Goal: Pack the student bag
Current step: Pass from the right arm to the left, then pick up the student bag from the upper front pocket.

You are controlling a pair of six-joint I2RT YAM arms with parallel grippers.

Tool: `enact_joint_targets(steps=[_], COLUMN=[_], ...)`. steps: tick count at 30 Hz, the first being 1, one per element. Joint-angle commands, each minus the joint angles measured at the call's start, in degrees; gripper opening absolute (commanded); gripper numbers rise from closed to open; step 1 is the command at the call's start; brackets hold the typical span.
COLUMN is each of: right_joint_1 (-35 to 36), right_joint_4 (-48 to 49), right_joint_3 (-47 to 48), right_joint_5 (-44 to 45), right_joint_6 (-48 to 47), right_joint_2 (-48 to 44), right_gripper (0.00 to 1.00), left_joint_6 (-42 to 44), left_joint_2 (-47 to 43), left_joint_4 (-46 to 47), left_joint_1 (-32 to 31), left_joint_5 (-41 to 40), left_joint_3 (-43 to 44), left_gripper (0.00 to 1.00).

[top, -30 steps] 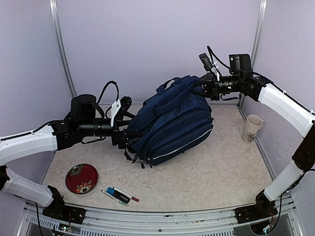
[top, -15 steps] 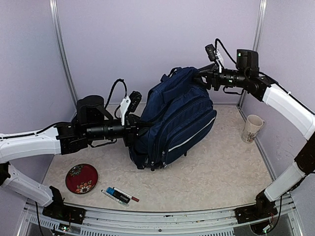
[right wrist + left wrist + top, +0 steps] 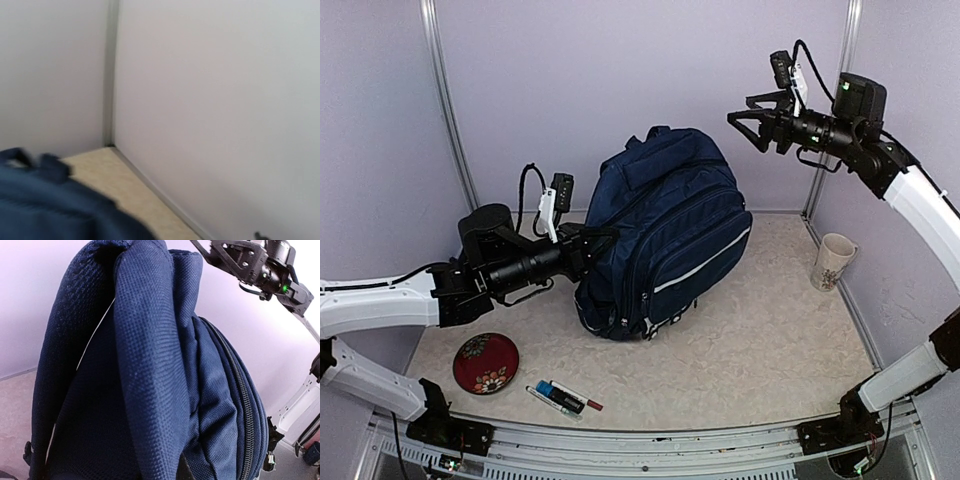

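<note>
I'm propping the student bag (image 3: 670, 225) upright at centre frame on the surface (image 3: 770, 330). My left end effector (image 3: 586, 245) is pinching the fabric at its left edge, clamped tight so it isn't flopping over. My right end effector (image 3: 748, 125) is hanging at upper right, fingers spread wide, gripping nothing. The pens (image 3: 563, 398) and plate (image 3: 485, 362) are waiting at lower left.

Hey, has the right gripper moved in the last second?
Yes. The right gripper has lifted off the student bag, going up and slightly right toward the corner post, farther above the mug.
</note>
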Motion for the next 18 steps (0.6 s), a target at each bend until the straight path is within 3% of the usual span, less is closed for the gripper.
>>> enact_joint_targets(steps=[1, 6, 12, 15, 18], right_joint_1=[-0.38, -0.27, -0.28, 0.77, 7.71], right_joint_4=[-1.18, -7.57, -6.35, -3.16, 2.91], right_joint_3=[-2.13, -6.12, -16.74, -18.78, -21.48], right_joint_5=[-5.55, -7.49, 1.91, 3.46, 6.48], right_joint_6=[3.2, 2.8, -2.41, 0.93, 0.54], right_joint_2=[-1.87, -6.53, -16.81, -17.55, -16.41], right_gripper=[0.78, 0.78, 0.81, 0.75, 0.68], left_joint_6=[-0.76, -5.83, -7.03, -6.23, -5.94], left_joint_2=[-4.18, -3.38, -4.06, -4.68, -6.1], left_joint_4=[17.86, 17.46, 15.0, 14.27, 15.19], left_joint_1=[2.53, 5.68, 6.09, 6.1, 6.1], left_joint_5=[-5.0, -4.92, -12.8, -14.06, -16.49], left_joint_3=[0.8, 0.83, -0.57, -0.79, -2.61], left_gripper=[0.0, 0.0, 0.0, 0.0, 0.0])
